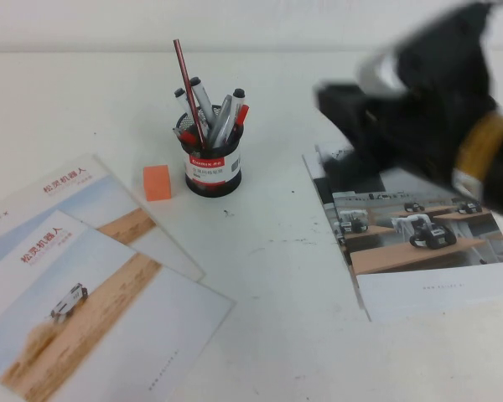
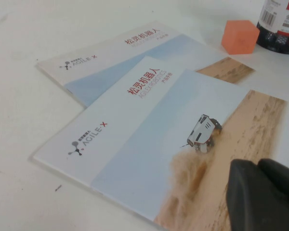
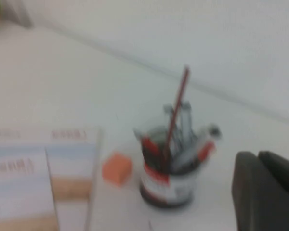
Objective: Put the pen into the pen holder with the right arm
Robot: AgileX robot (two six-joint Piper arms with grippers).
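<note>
The thin dark red pen (image 1: 189, 88) stands tilted in the black mesh pen holder (image 1: 211, 167), rising above the markers and the silver pen beside it. It also shows in the right wrist view (image 3: 177, 108), inside the holder (image 3: 166, 185). My right gripper (image 1: 339, 100) hangs blurred above the table, to the right of the holder and apart from it. In its wrist view the right gripper (image 3: 257, 156) has its fingers together and holds nothing. My left gripper (image 2: 257, 166) is shut and empty over a brochure. The holder's base (image 2: 279, 29) shows in the left wrist view.
An orange block (image 1: 157, 182) lies just left of the holder, also in the left wrist view (image 2: 239, 36). Two overlapping brochures (image 1: 75, 310) cover the front left of the table. Another brochure (image 1: 419, 243) lies under the right arm.
</note>
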